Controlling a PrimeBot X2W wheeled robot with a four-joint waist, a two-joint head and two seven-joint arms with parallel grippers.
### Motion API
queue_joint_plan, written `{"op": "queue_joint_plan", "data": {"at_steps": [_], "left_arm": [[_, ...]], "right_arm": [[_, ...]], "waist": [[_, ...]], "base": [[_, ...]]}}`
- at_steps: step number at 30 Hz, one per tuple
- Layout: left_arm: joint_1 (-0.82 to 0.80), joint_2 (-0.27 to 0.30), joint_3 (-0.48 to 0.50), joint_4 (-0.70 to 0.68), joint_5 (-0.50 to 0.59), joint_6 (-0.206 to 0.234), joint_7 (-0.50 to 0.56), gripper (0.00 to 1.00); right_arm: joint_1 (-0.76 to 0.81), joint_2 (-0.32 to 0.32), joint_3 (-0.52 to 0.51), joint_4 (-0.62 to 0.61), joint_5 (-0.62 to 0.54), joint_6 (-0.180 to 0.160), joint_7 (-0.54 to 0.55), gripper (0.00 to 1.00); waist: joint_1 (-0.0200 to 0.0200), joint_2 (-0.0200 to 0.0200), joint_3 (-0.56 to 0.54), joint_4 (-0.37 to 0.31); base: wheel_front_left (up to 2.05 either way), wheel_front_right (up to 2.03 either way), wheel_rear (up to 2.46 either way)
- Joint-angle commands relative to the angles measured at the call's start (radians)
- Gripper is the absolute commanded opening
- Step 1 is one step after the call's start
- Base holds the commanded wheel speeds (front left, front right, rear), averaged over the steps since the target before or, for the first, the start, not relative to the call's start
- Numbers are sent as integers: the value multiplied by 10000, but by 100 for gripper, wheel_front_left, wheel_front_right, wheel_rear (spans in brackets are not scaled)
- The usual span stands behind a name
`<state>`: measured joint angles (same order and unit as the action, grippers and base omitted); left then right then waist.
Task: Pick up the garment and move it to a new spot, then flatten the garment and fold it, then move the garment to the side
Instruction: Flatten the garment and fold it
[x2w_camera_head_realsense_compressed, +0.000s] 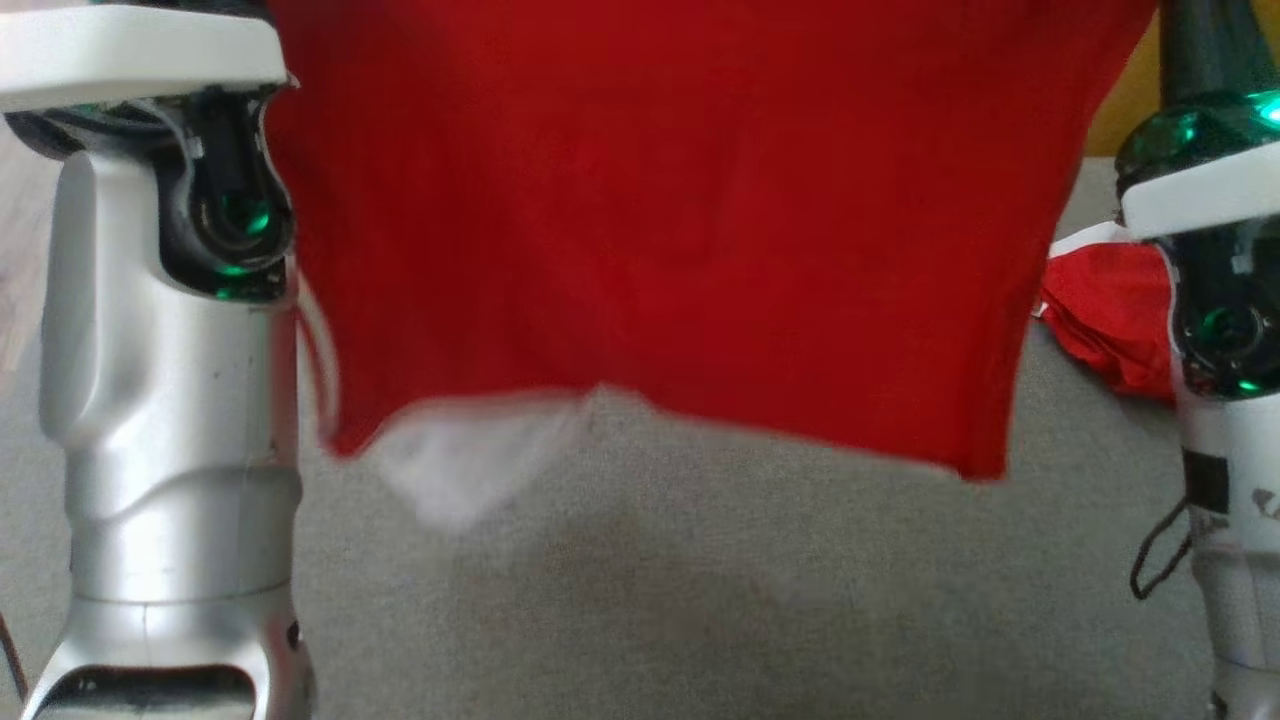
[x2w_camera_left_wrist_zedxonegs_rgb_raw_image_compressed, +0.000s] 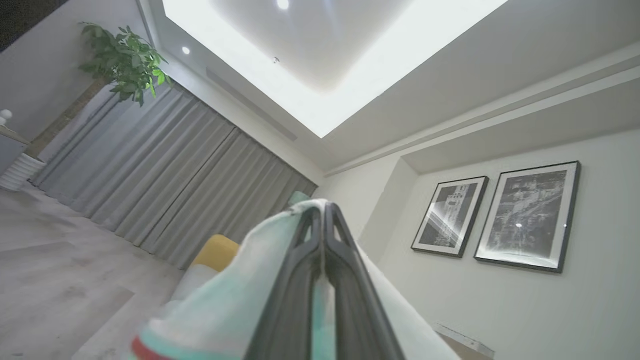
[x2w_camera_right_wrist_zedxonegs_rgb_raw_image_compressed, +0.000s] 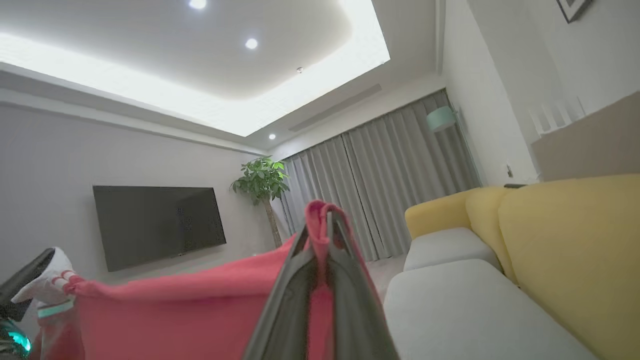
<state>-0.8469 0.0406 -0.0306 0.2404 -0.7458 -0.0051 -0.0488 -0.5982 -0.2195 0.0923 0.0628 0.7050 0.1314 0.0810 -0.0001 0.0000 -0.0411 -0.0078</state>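
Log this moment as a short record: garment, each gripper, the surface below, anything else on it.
garment: red garment, held up and spread between the two arms
left gripper: shut on a pale edge of the garment
right gripper: shut on a red edge of the garment
below: grey surface; the hem appears to hang clear of it
other: red cloth lying on the surface at the right; cannot tell whether it is a separate piece

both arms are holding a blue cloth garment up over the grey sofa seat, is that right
Not blue: the cloth garment is red, as the head view shows. The rest holds: the left arm and right arm hold it up, spread, over the grey fabric sofa seat.
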Motion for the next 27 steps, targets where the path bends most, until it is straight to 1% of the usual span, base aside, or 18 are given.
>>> {"op": "queue_joint_plan", "data": {"at_steps": [1, 4, 9, 11, 14, 17, 20, 23, 27], "left_arm": [[-169, 265, 163, -517, -35, 67, 280, 0], [132, 388, 62, -892, 1, 129, 583, 0], [847, 749, 98, -1789, -47, 464, 1344, 0], [828, 933, 114, -1927, -7, 587, 1611, 0], [292, 987, 85, -1689, -155, 769, 2109, 0], [-828, 1269, 4, -826, 93, 822, 2263, 0], [-2265, 1576, -164, 372, 534, 685, 2040, 0], [-3804, 1726, -228, 1668, 870, 492, 1451, 0], [-5374, 1818, -452, 3164, 1364, 151, 426, 0]], "right_arm": [[-26, -107, 262, -677, -281, -7, 114, 0], [269, -216, 274, -1087, -547, -7, 224, 0], [809, -309, -194, -1838, -1155, -7, 800, 0], [750, -346, -365, -1927, -1426, -7, 1048, 0], [145, -388, -383, -1674, -1660, -7, 1335, 0], [-1074, -661, 25, -781, -1997, -7, 1315, 0], [-2738, -897, 571, 757, -2294, -7, 901, 0], [-4521, -928, 919, 2480, -2499, -7, 136, 0], [-6338, -836, 1042, 4530, -2955, -7, -1273, 0]], "waist": [[1, 0, -33, -38], [1, 0, -17, -69], [1, 0, 269, -121], [1, 0, 582, -142], [1, 0, 1320, -129], [1, 0, 2205, -146], [1, 0, 3063, -168], [1, 0, 3733, -134], [1, 0, 4147, -18]], "base": [[0, 0, 0], [0, 0, 0], [0, 0, 0], [0, 0, 0], [0, 0, 0], [0, 0, 0], [0, 0, 0], [0, 0, 0], [0, 0, 0]]}}
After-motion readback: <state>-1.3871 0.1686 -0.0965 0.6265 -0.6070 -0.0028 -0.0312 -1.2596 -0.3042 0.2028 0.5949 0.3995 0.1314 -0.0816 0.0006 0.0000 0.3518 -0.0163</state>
